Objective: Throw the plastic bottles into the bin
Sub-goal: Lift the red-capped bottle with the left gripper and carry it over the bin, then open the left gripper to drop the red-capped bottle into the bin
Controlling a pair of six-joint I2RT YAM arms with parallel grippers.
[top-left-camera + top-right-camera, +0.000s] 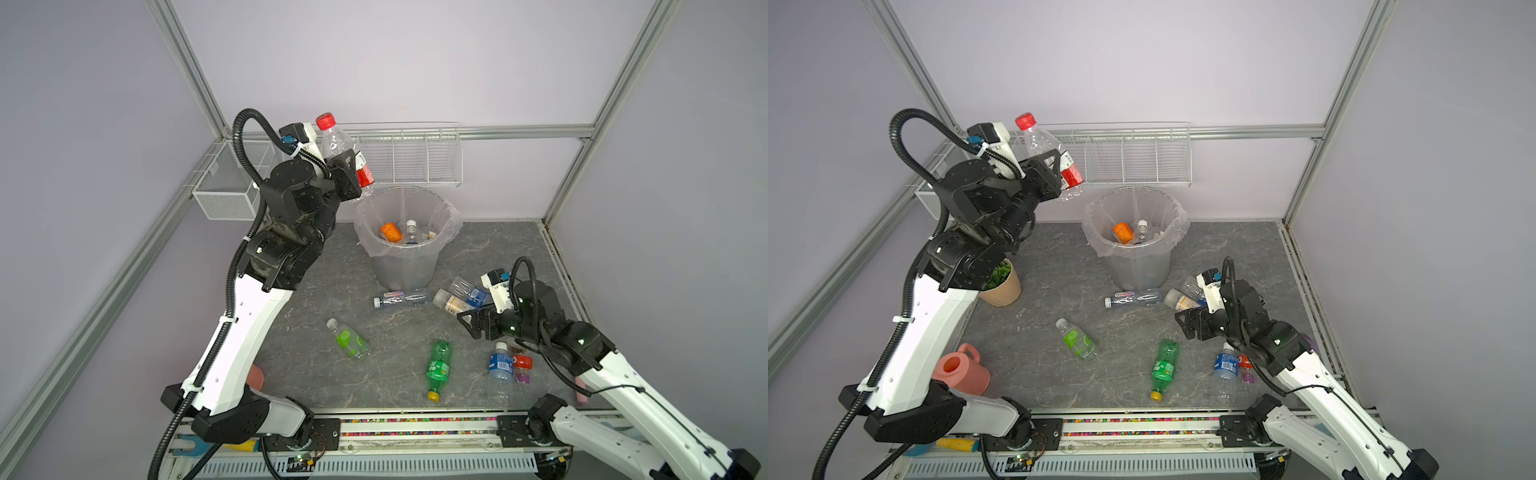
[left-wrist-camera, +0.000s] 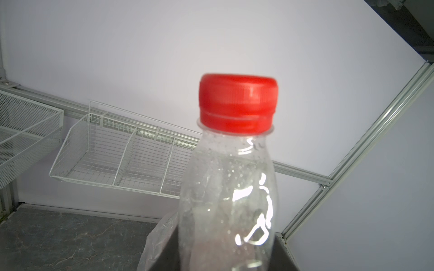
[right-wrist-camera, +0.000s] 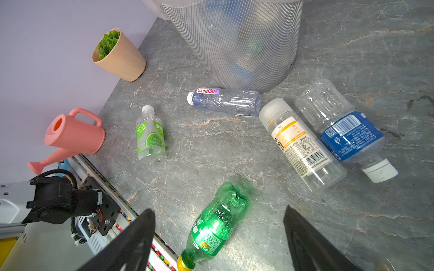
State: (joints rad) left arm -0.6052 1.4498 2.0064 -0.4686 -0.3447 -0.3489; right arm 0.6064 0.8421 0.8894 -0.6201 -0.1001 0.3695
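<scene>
Filling my left wrist view, the red-capped bottle (image 2: pixel 225 187) is cut off below its shoulder. In both top views my left gripper (image 1: pixel 352 168) is clamped around its red label, up in the air just beside the left rim of the bin (image 1: pixel 405 266). Bottles inside the bin are blurred by its bag. My right gripper (image 3: pixel 218 209) hangs spread wide over the green bottle (image 3: pixel 218 225), holding nothing. My right arm half hides a small orange bottle (image 1: pixel 521 362).

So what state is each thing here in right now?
left pincer: shut on the red-capped bottle
red-capped bottle: capped, held aloft near the bin
bin: upright, bag-lined, some bottles inside
right pincer: open, empty
green bottle: capped, dented, lying on the table
lime-label bottle: capped, lying on the table
</scene>
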